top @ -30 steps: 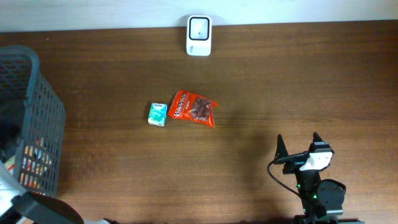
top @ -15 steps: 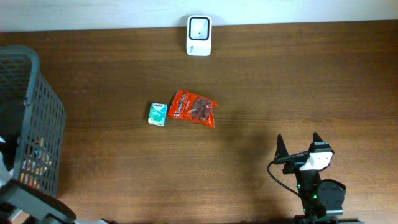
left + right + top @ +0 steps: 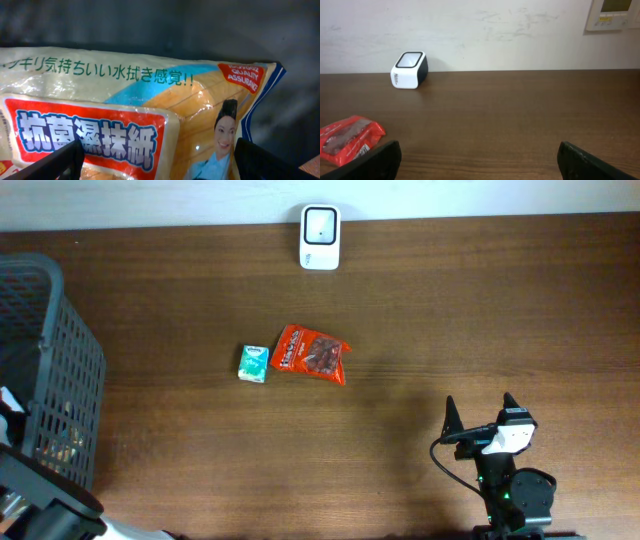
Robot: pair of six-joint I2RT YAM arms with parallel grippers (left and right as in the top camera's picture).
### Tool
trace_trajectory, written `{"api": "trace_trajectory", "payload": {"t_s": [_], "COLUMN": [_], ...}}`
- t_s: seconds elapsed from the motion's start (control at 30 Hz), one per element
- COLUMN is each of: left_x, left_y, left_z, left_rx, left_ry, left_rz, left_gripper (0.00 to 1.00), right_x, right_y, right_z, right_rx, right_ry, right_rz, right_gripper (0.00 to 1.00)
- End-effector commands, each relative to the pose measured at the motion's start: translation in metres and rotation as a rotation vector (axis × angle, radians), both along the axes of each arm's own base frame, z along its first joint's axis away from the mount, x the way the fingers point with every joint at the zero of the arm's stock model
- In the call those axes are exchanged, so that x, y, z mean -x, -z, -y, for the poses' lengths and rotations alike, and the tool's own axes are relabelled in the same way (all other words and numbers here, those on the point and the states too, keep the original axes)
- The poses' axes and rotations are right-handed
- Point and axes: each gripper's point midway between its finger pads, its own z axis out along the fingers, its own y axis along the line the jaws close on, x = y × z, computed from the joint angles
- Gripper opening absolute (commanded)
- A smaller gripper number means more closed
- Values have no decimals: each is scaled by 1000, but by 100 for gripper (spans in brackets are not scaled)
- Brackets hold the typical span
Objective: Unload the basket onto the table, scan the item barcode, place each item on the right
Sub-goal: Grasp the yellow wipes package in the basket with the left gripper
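Note:
A pack of wet wipes (image 3: 150, 100), cream, blue and red with printed characters and a woman's face, fills the left wrist view inside the dark basket (image 3: 150, 25). My left gripper (image 3: 160, 162) hovers close over it, open, with one finger (image 3: 55, 162) at each lower corner of the view and the pack between them. No barcode shows on it. The white scanner (image 3: 320, 237) stands at the table's far edge, also in the right wrist view (image 3: 410, 69). My right gripper (image 3: 481, 412) rests open near the front right, nothing between its fingers (image 3: 370, 160).
The grey mesh basket (image 3: 60, 330) stands at the left edge, my left arm (image 3: 40, 515) reaching into it. A red snack bag (image 3: 312, 354) and a small green box (image 3: 254, 363) lie mid-table. The red snack bag (image 3: 347, 138) also shows in the right wrist view.
My left arm has shifted left and deeper at the basket's near side. Its jaws have narrowed slightly. The right arm and the things on the table have not moved.

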Motion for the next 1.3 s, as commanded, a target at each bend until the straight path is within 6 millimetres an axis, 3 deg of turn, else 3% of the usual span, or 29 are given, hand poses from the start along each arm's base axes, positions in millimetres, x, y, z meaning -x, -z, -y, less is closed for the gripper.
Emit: {"api": "trace_trajectory", "payload": {"t_s": [0.0, 0.07, 0.13, 0.17, 0.23, 0.3, 0.47, 0.53, 0.7, 0.77, 0.8, 0.9, 1.03, 1.17, 1.27], "left_x": [4, 6, 9, 9, 9, 9, 6, 0, -24, -43, -56, -71, -85, -97, -107], "left_y": [17, 24, 30, 32, 32, 32, 25, 10, -68, -118, -153, -211, -274, -320, -354], "left_z": [1, 2, 1, 2, 2, 1, -2, -6, -34, -43, -45, -42, -15, 31, 78], "left_rx": [22, 31, 36, 40, 40, 39, 35, 30, -69, -117, -146, -196, -220, -254, -292], "left_ry": [20, 19, 17, 17, 17, 16, 16, 17, -17, -13, -5, -4, 68, 160, 269], "left_rz": [-47, -63, -87, -91, -90, -89, -85, -69, 25, 139, 230, 376, 547, 658, 733], "left_gripper": [92, 90, 76, 66, 29, 3, 0, 0, 0, 0, 0, 0, 0, 0, 0], "right_x": [0, 0, 0, 0, 0, 0, 0, 0, 0, 0, 0, 0, 0, 0, 0], "right_y": [3, 3, 3, 3, 3, 3, 3, 3, 3, 3, 3, 3, 3, 3, 3], "right_z": [3, 3, 3, 3, 3, 3, 3, 3, 3, 3, 3, 3, 3, 3, 3], "right_rx": [5, 5, 5, 5, 5, 5, 5, 5, 5, 5, 5, 5, 5, 5, 5], "right_ry": [15, 15, 15, 15, 15, 15, 15, 15, 15, 15, 15, 15, 15, 15, 15], "right_rz": [-3, -3, -3, -3, -3, -3, -3, -3, -3, -3, -3, -3, -3, -3, -3], "right_gripper": [99, 99, 99, 99, 99, 99, 99, 99, 99, 99, 99, 99, 99, 99, 98]}}
